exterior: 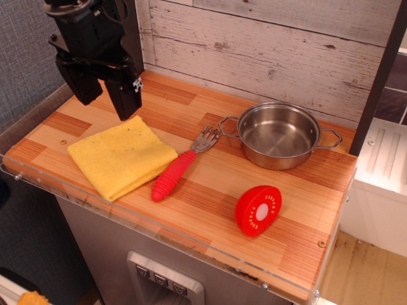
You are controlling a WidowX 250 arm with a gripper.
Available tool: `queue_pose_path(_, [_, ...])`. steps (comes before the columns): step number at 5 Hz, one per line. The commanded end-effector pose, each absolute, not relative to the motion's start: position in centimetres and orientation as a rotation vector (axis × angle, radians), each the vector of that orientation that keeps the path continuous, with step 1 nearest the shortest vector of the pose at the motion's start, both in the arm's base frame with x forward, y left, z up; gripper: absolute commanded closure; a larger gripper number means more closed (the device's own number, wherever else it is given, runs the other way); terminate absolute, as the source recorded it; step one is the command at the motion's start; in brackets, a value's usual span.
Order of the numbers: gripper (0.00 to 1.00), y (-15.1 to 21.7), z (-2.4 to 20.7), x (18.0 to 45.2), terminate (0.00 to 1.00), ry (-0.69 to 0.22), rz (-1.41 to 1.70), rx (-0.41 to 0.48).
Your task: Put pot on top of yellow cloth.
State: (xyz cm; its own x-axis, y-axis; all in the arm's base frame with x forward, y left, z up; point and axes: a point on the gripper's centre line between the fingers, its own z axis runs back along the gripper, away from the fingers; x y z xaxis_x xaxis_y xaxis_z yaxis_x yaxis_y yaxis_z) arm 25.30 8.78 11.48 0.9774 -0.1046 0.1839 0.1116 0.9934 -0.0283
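Bright, even, sharp throughout; soft shadows under pot (pixel 278 135) and fork (pixel 179 169); mild glare inside pot.

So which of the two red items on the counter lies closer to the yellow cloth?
The red-handled fork: it lies right beside the yellow cloth. The red tomato-slice toy stands farther right, in front of the pot.

I am seeing the top edge cutting off the arm above the hand (pixel 107 95), so its upper part is lying out of view. The hand is covering the table's (pixel 267 235) back-left corner. The right edge is cropping the white unit (pixel 381 184) beyond the table. An orange-yellow scrap (pixel 32 298) is poking in at the bottom edge; I cannot tell what it is.
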Motion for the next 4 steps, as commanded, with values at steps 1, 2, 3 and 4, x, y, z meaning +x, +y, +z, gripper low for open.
queue_pose_path(1, [0.00, 8.8, 11.5, 25.3, 0.00, -0.183, -0.109, -0.039])
queue_pose_path(2, [0.00, 7.7, 11.3, 26.4, 0.00, -0.189, -0.116, -0.062])
queue_pose_path(3, [0.00, 4.3, 10.8, 28.0, 0.00, -0.181, -0.183, -0.087])
queue_pose_path(4, [0.00, 0.0, 10.6, 29.3, 0.00, -0.194, -0.275, -0.088])
